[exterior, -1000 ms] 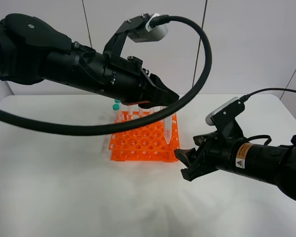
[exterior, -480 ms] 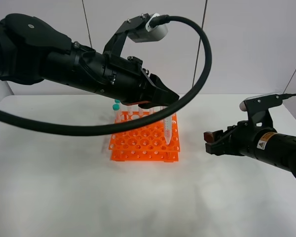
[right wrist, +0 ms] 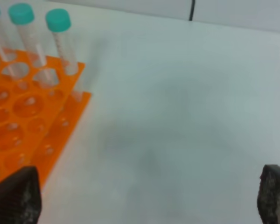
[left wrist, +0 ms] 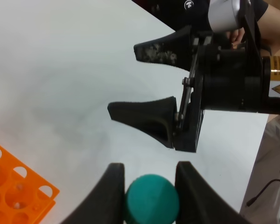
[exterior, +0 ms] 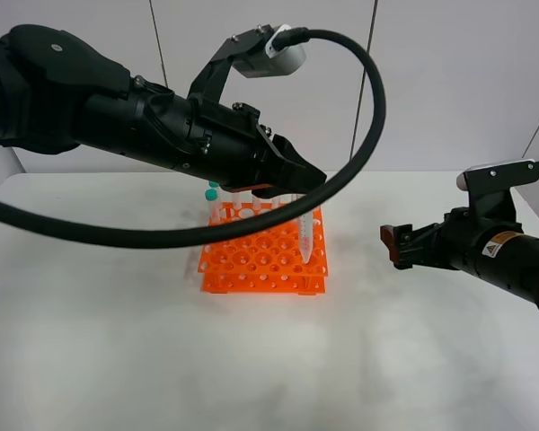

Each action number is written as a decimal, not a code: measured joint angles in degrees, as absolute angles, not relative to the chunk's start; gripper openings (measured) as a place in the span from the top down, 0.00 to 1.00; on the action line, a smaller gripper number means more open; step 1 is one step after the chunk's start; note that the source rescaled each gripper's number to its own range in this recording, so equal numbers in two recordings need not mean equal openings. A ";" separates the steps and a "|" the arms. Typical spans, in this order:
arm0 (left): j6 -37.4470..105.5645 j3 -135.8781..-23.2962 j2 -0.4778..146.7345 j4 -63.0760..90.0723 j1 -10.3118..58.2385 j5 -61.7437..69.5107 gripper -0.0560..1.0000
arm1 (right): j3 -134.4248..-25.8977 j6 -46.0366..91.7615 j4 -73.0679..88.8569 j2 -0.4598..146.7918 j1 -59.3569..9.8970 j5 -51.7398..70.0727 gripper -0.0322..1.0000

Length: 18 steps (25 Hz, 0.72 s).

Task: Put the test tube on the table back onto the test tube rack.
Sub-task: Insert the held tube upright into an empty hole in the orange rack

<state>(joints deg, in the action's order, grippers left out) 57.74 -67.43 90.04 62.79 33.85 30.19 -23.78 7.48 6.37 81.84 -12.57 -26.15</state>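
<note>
My left gripper (exterior: 307, 182) is shut on the teal cap (left wrist: 151, 204) of the test tube (exterior: 304, 238), which hangs upright with its pointed tip just over the right-hand holes of the orange test tube rack (exterior: 256, 260). The left wrist view shows the cap pinched between both fingers (left wrist: 113, 191). Whether the tip is inside a hole I cannot tell. My right gripper (exterior: 393, 244) floats open and empty over the white table (exterior: 162, 359), a short way right of the rack. In the right wrist view its fingers (right wrist: 16, 196) stand far apart at the picture's two sides.
Several other teal-capped tubes (right wrist: 60, 37) stand in the rack's back row (exterior: 217, 202). The left arm's thick black cable (exterior: 373, 108) loops above the rack. The right gripper (left wrist: 122, 78) fills part of the left wrist view, beyond the held cap.
The right gripper has pulled back to the right, away from the rack, levelled out and opened wider. The left arm and its tube have not moved.
</note>
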 joint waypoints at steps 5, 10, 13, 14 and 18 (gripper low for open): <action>57.74 -67.43 90.04 62.79 33.85 30.77 0.94 | -23.78 11.79 7.51 81.84 -12.57 -26.23 0.00; 57.74 -67.43 90.04 62.79 33.85 31.23 0.94 | -23.78 14.26 8.70 81.84 -12.17 -26.17 0.00; 57.74 -67.43 90.04 62.79 33.85 31.47 0.94 | -23.78 15.42 12.39 81.84 -9.86 -23.93 0.00; 57.80 -67.43 90.04 62.79 33.85 31.73 0.94 | -23.78 15.97 13.35 81.84 -8.64 -23.00 0.00; 58.07 -67.43 90.04 62.79 33.85 32.65 0.94 | -23.83 18.64 14.87 81.84 -6.34 -20.53 0.00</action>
